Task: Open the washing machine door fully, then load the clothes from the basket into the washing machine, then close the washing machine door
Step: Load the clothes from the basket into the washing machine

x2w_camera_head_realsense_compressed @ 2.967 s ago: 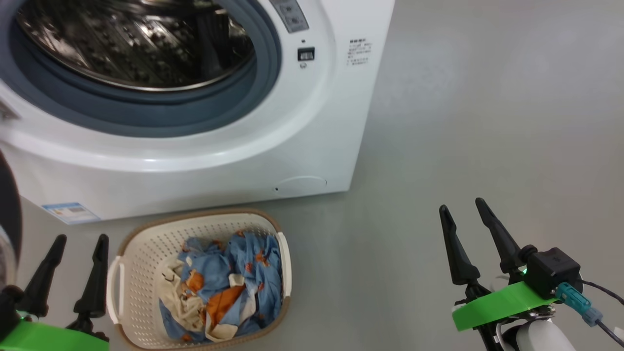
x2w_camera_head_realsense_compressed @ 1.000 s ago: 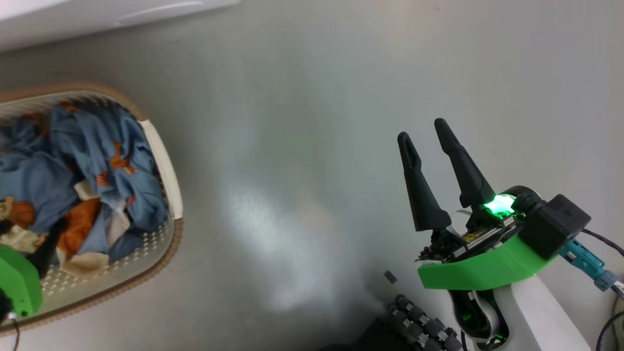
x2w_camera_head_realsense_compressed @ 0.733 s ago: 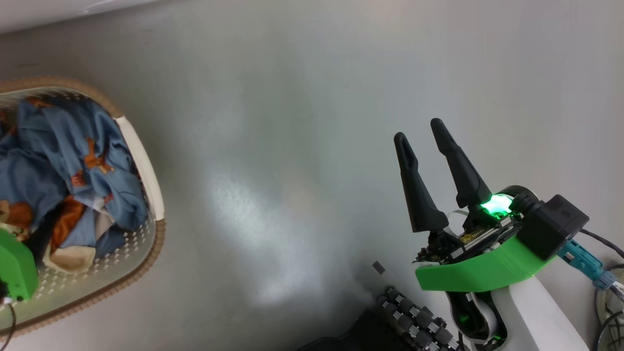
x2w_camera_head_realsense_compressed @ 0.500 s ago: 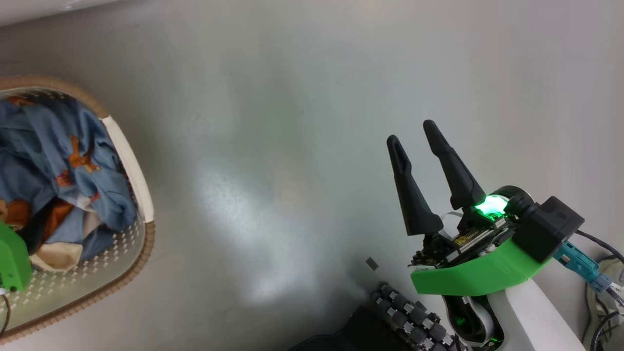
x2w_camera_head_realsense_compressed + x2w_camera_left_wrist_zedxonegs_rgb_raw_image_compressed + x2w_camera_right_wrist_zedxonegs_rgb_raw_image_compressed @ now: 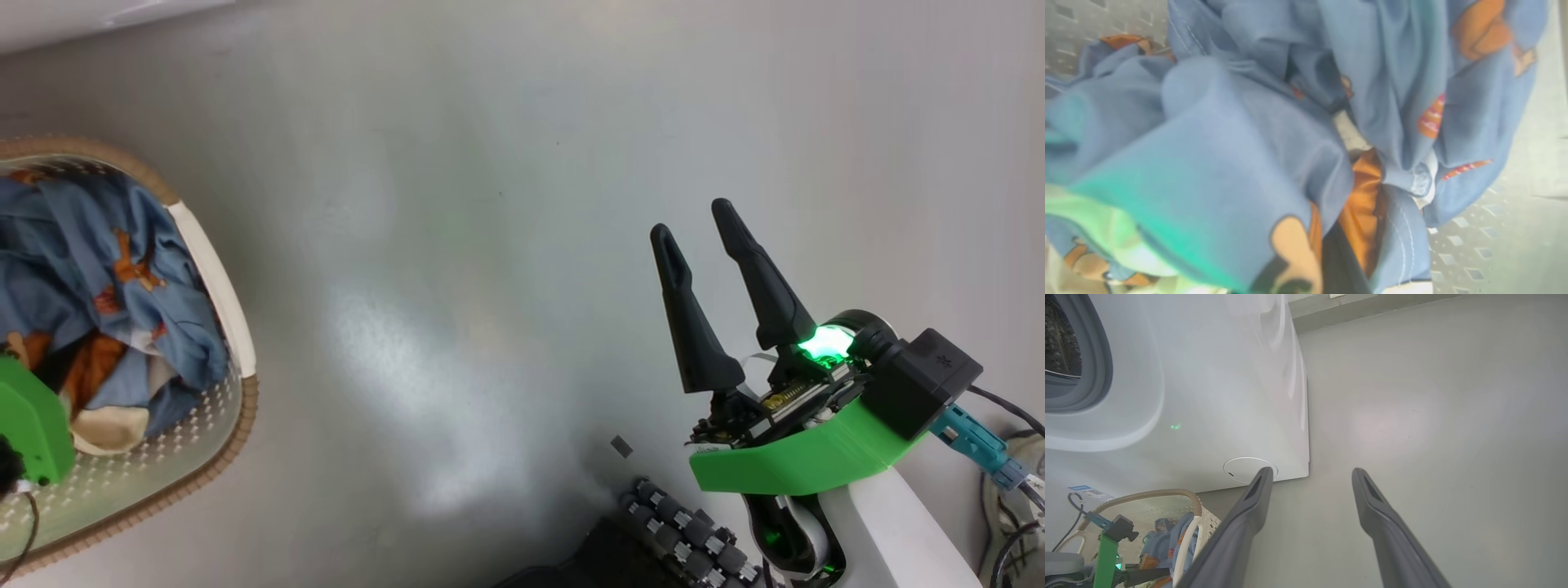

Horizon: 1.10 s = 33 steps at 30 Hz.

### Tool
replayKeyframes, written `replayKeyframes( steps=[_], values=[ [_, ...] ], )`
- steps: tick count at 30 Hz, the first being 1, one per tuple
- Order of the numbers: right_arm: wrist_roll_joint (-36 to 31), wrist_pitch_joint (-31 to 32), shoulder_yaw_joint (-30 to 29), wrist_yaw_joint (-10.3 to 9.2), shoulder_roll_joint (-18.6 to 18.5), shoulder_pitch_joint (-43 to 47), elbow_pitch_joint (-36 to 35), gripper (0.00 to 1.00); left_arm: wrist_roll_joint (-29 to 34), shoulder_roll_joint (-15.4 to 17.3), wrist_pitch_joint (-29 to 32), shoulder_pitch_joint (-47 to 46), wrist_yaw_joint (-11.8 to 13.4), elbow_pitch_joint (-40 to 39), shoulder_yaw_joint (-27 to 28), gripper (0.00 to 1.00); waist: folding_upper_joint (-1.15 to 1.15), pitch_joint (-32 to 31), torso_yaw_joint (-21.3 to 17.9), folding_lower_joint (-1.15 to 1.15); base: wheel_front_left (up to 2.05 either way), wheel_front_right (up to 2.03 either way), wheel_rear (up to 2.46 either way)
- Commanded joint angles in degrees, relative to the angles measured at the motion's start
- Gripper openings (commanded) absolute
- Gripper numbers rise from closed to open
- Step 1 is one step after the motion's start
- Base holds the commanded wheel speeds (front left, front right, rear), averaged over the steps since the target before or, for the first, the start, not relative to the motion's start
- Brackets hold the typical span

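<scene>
The left gripper (image 5: 1337, 261) is pushed down into the clothes (image 5: 1229, 163), jaws closed on a fold, its dark fingers almost wholly buried; the green left wrist bracket (image 5: 28, 425) sits at the lower left of the head view. The right gripper (image 5: 692, 220) hangs free at the lower right, fingers spread wide, pointing up and slightly left; behind them sit the green right wrist bracket (image 5: 784, 465), a glowing green lamp (image 5: 824, 343) and the white forearm (image 5: 890, 523).
</scene>
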Motion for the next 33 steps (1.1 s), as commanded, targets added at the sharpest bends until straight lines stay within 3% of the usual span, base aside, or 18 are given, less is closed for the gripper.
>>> replayKeyframes(
  steps=[1, 21, 33],
  values=[
    [0.1, -0.45, 0.59, 0.32, -0.57, 1.04, -0.99, 1.0, -0.54, 1.92, -0.82, 0.06, 0.03, -0.72, 1.01, 0.0, 0.0, -0.77, 0.5, 0.0, 0.0, 0.0, 0.0],
    [-2.25, -0.45, -2.8, 0.32, -0.57, 0.08, 2.36, 1.0, -4.93, -1.11, -10.51, 5.62, 0.03, -6.04, -1.52, 0.0, 0.0, -13.24, 6.78, 0.0, 0.0, 0.0, 0.0],
    [-4.11, -0.45, -5.74, 0.32, -0.57, 1.62, 6.3, 1.0, 2.42, -4.82, -10.6, 15.65, 0.03, -13.05, 14.75, 0.0, 0.0, -24.34, 10.91, 0.0, 0.0, 0.0, 0.0]
  ],
)
